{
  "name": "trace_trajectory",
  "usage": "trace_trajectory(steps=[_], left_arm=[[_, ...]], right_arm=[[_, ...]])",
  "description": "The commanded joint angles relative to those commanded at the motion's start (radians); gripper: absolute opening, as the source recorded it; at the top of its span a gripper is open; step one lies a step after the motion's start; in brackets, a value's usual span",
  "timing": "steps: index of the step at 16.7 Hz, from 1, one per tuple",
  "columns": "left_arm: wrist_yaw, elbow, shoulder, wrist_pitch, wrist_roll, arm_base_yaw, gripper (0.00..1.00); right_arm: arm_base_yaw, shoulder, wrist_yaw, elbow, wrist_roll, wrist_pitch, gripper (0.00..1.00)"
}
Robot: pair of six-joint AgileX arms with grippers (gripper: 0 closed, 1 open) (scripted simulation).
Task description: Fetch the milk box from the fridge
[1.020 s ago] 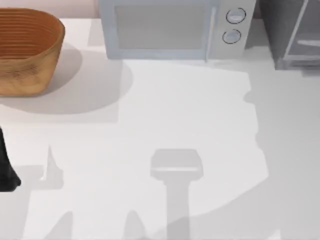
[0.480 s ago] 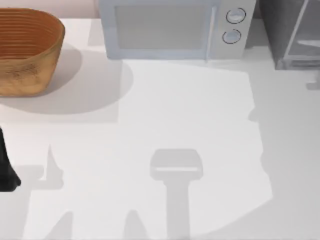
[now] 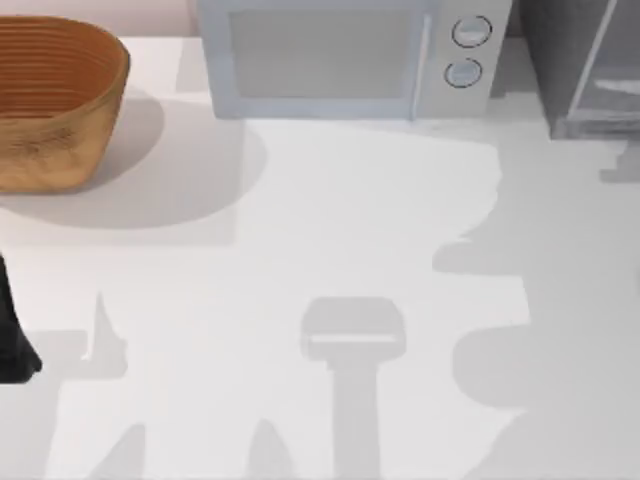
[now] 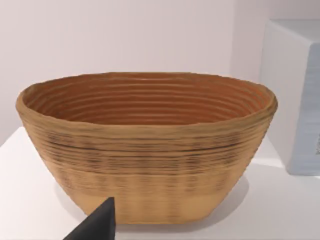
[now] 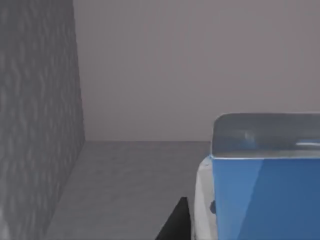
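In the right wrist view one dark fingertip (image 5: pixel 176 222) of the right gripper juts up from the lower edge, and the milk box (image 5: pixel 265 180) stands just beside it, close to the camera; whether the jaws are spread or closed cannot be told from that single tip. The carton stands upright, so its long axis is vertical, and it lies ahead of the jaws and slightly off to one side, not yet between them. That sideways offset is what the next move seems to turn on: the gripper would need to centre on the carton before closing. The carton's face is smooth, flat blue with a pale grey-white top and a white edge, a crisp boxy shape. It rests on the matte grey floor of the fridge (image 5: pixel 40 115), whose side wall is mottled dark grey and whose back wall is plain.

From above, the fridge (image 3: pixel 585 70) sits at the desk's far right corner, dark with a light frame, beside the pale-blue microwave (image 3: pixel 340 60).

The left arm (image 3: pixel 12 330) is parked at the desk's left edge, its state not discernible, facing a ribbed, woven brown basket (image 4: pixel 145 145) at the far left corner.

The right arm is clearly the nearer one.
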Motion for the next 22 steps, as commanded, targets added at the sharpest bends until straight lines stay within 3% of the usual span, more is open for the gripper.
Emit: trace_trajectory(steps=[14,18,22], left_arm=[[0.000,0.000,0.000,0.000,0.000,0.000,1.00],[0.000,0.000,0.000,0.000,0.000,0.000,1.00],[0.000,0.000,0.000,0.000,0.000,0.000,1.00]], right_arm=[[0.163,-1.450,0.146,-0.565,-0.003,-0.840,0.00],[0.201,-1.712,0.178,-0.677,-0.005,-1.015,0.00],[0.217,-1.806,0.192,-0.718,-0.007,-1.082,0.00]])
